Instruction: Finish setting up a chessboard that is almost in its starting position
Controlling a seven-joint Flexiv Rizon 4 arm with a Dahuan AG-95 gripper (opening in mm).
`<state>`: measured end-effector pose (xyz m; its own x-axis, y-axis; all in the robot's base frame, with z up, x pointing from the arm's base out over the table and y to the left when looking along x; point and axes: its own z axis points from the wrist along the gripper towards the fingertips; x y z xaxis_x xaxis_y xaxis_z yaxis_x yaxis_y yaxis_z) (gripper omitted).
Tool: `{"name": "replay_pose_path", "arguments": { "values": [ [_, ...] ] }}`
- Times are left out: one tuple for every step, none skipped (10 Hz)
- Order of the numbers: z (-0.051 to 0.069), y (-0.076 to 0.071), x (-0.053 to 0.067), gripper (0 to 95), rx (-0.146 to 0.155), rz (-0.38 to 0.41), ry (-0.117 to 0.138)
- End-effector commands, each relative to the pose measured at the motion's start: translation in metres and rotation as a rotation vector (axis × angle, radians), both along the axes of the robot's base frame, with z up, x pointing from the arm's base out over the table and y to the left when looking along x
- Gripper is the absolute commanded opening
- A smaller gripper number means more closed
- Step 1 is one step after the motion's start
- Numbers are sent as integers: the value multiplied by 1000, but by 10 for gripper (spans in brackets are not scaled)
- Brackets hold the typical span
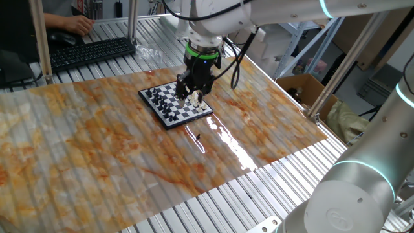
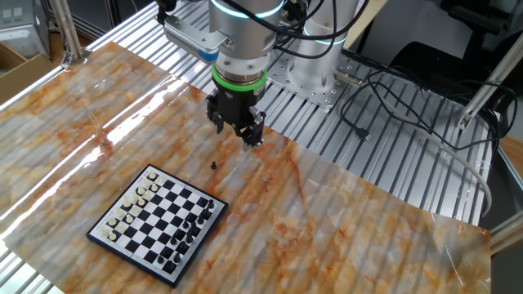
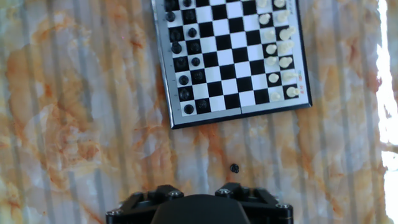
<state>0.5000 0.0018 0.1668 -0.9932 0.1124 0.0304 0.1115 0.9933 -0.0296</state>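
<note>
In one fixed view the chessboard (image 1: 175,105) lies on the marbled surface (image 1: 97,155), the gripper (image 1: 194,90) overlapping its far edge. The other fixed view shows white pieces (image 2: 135,204) left, black right, one black piece (image 2: 214,164) off-board (gripper spread unreadable). The hand view shows that piece just below the dark rim.

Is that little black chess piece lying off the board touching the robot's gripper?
Apart. The other fixed view shows the stray black piece alone on the mat, with the gripper hanging above it and clear space between them.

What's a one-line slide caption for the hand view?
Chessboard nearly set; one stray black piece lies off the board on the marbled mat.
</note>
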Motion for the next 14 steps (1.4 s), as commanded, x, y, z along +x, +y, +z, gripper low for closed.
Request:
{"name": "replay_pose_path", "arguments": {
  "values": [
    [0, 0, -1, 0, 0, 2, -3],
    [-1, 0, -1, 0, 0, 2, -3],
    [-1, 0, -1, 0, 0, 2, -4],
    [-2, 1, -1, 0, -3, 0, -4],
    [-2, 1, -1, 0, -3, -2, -5],
    [-3, 1, -1, 0, -5, -1, -5],
    [-4, 1, -1, 0, -4, -1, -4],
    [-5, 2, -2, 0, -4, 2, -4],
    [-6, 1, -2, 0, -4, 8, -3],
    [-7, 1, -3, 0, -4, 13, -1],
    [-10, 0, -3, 0, -4, 18, -1],
    [-12, -1, -3, 0, -4, 18, -1],
    [-15, -2, -4, 0, -4, 18, -2],
    [-20, -6, -5, 190, 2, 14, -2]
  ]
}}
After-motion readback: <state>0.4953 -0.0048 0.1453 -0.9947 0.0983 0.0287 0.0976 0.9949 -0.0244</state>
